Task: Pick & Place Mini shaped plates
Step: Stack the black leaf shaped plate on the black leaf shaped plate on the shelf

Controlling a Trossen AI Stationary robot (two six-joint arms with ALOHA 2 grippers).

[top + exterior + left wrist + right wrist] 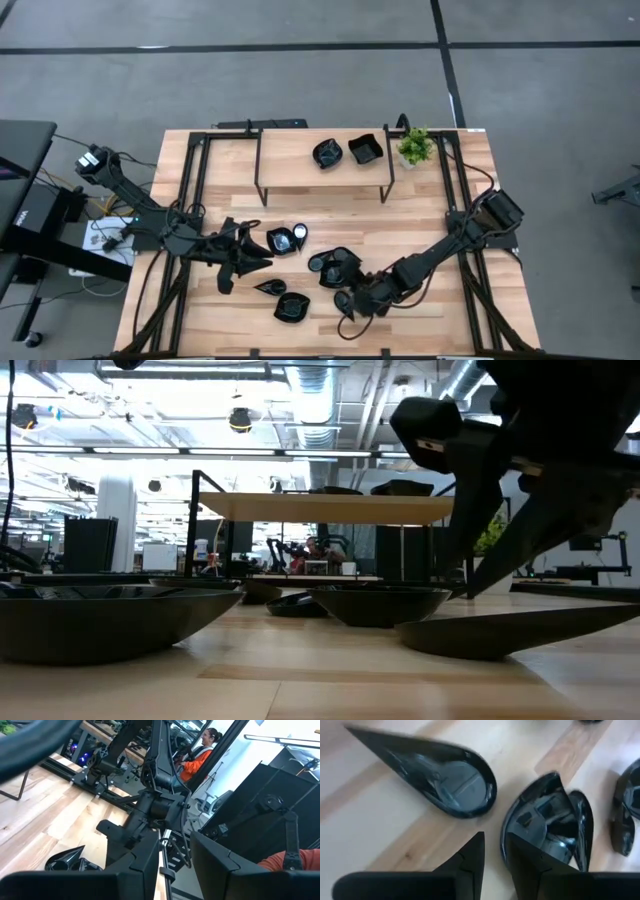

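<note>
The right gripper (pixel 350 300) sits low over the front of the table, and the right wrist view shows its 2 dark fingers (pixel 470 857) drawn narrow with only a slim gap between them and nothing held; a leaf-shaped plate (pixel 547 827) lies just beside the fingertips, though whether a finger touches its rim cannot be told. A teardrop plate (pixel 445 780) lies near it on the bare wood, pointed end away from the rounded bowl. The left gripper (pixel 250 262) reaches in from the other side at mid-table, close to another dark plate (pixel 283 241); its fingers are part open, with a gap between them. As for progress, the high view shows 2 plates (pixel 327 153) already resting on the raised wooden shelf (pixel 290 170) at the back of the table, near a small green potted plant (pixel 415 146). If the shelf is where the plates are meant to go, which seems likely, then only a small share of the job is done: roughly 8 plates remain in a loose cluster on the table (pixel 230 160) between the 2 arms, including 1 near the front edge (pixel 292 309). The exact count is hard to fix because the arms cover part of the cluster. The next pick looks set to be the leaf-shaped plate at the right gripper.
</note>
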